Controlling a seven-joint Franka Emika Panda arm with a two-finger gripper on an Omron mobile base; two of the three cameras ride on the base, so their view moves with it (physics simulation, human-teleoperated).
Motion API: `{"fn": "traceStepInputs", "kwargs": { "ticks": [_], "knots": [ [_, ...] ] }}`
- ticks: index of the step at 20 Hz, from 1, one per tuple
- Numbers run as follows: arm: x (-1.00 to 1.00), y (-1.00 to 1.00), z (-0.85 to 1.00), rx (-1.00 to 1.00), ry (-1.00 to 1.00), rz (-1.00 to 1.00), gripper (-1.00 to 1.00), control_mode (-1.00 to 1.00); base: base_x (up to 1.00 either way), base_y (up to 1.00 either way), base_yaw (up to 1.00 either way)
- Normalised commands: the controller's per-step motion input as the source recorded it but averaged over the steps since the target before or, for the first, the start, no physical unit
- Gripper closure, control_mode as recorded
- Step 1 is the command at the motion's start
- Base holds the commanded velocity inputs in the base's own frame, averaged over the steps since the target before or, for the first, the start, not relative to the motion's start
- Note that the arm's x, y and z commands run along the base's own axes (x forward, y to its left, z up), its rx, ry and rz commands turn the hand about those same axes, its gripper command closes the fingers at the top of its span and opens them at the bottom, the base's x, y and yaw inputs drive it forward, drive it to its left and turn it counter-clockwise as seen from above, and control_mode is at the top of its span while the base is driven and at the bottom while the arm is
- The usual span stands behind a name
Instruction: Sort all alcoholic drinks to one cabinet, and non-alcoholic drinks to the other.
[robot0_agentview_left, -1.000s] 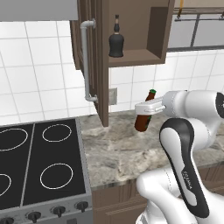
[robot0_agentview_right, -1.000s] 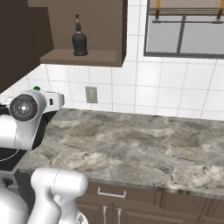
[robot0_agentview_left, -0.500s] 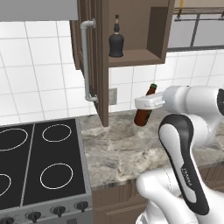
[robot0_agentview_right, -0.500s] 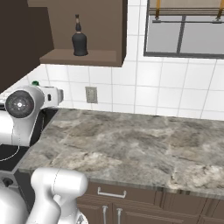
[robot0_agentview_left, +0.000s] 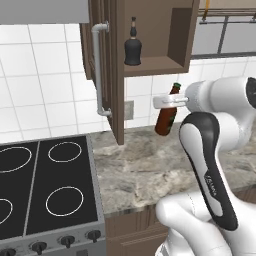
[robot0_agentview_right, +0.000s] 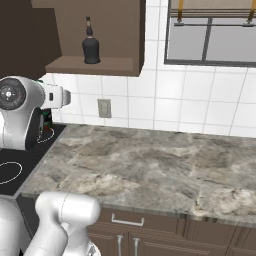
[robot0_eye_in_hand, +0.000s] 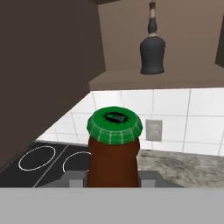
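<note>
You have the gripper (robot0_agentview_left: 167, 101) clamped tight on the neck of the brown beer bottle (robot0_agentview_left: 166, 114), which hangs tilted in the air above the counter (robot0_agentview_left: 150, 165). Up and ahead of the hand, the squat black bottle (robot0_agentview_left: 132, 47) already stands in the open cabinet (robot0_agentview_left: 150, 67). By my reckoning the beer goes beside it next, and the soft drinks remain to be sorted

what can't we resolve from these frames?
- Beer bottle: in the right base view the arm hides it; in the hand view the grey band cuts off its lower body.
- Gripper finger contact: too small in the left base view.
- Black bottle label: too small to read in every view.
- Cabinet top: cut off by the left base view's upper edge.
</note>
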Motion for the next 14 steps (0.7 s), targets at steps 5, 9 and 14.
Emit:
{"fn": "traceStepInputs", "kwargs": {
  "ticks": [5, 9, 14],
  "knots": [
    [0.0, -0.07, 0.27, 0.0, -0.02, -0.03, 1.0, -1.0, 0.0, 0.0, 0.0],
    [0.0, -0.13, 0.24, 0.0, -0.11, 0.0, 1.0, -1.0, 0.0, 0.0, 0.0],
    [0.0, -0.14, 0.15, 0.0, -0.17, 0.0, 1.0, -1.0, 0.0, 0.0, 0.0]
  ]
}}
